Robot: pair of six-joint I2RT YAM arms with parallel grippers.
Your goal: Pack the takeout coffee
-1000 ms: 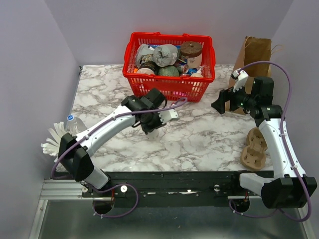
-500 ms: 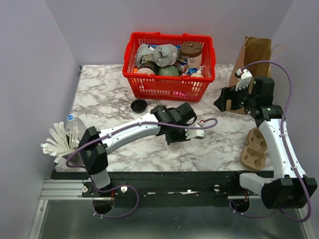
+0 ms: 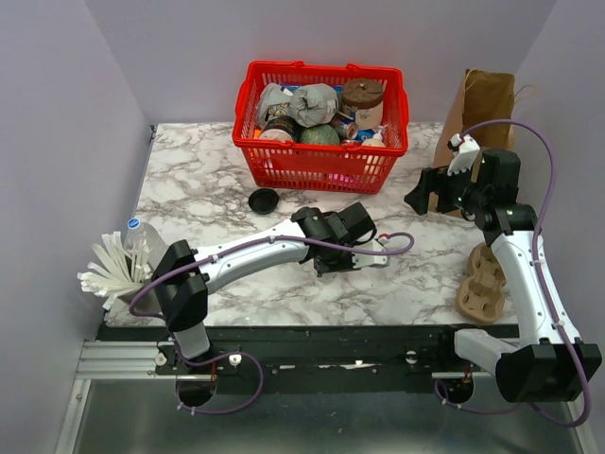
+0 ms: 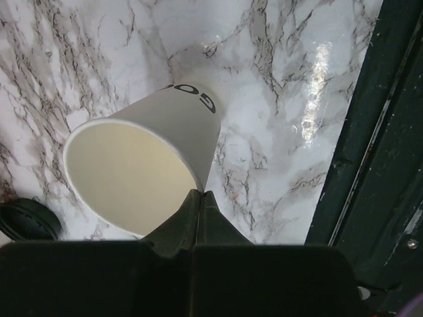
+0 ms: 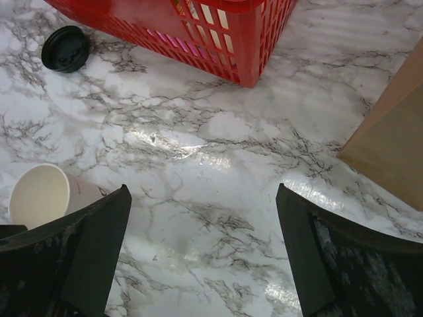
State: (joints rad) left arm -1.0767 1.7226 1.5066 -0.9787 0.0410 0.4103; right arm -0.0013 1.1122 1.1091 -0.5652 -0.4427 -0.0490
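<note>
Two grippers, left gripper (image 4: 200, 195) pinched shut on rim of lidless white paper cup (image 4: 145, 158), cup tilted above marble table (image 3: 189, 180); black lid (image 3: 264, 200) lying apart near red basket (image 3: 321, 163); right gripper (image 5: 201, 193) spread wide, empty

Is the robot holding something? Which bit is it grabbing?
The left gripper pinches the lidless white paper cup by the rim of its open mouth. The right gripper is open and holds nothing.
</note>
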